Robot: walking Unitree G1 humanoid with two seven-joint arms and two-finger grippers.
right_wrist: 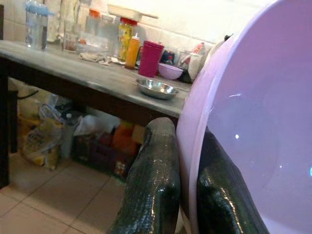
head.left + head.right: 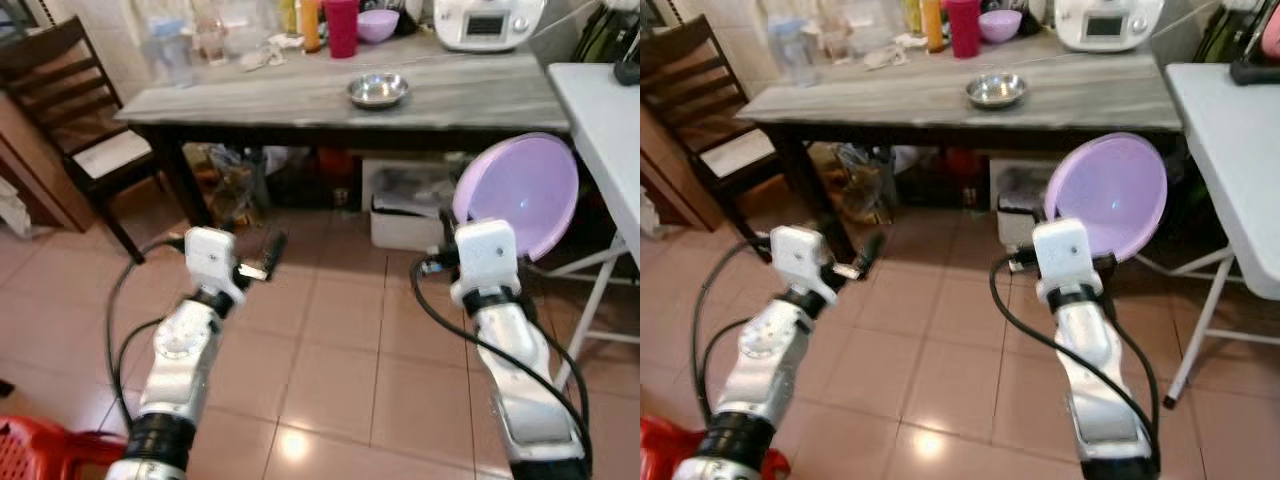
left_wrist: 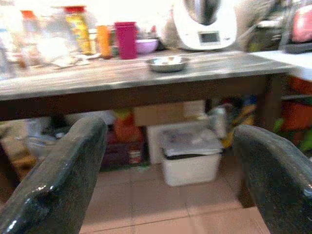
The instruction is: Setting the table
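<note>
My right gripper (image 1: 187,165) is shut on the rim of a lilac plate (image 2: 520,195), held upright on edge above the level of the grey table (image 2: 300,100). A small steel bowl (image 2: 377,89) sits on that table near its front. My left gripper (image 2: 262,258) is open with nothing between its fingers, out over the tiled floor in front of the table. In the left wrist view its two black fingers (image 3: 63,175) frame the table's underside.
At the table's back stand a magenta cup (image 2: 341,25), a lilac bowl (image 2: 378,24), bottles and a white appliance (image 2: 487,22). Boxes and bags (image 2: 405,205) lie under it. A dark chair (image 2: 75,120) is at left, a white folding table (image 2: 605,130) at right, a red stool (image 2: 45,450) by my left side.
</note>
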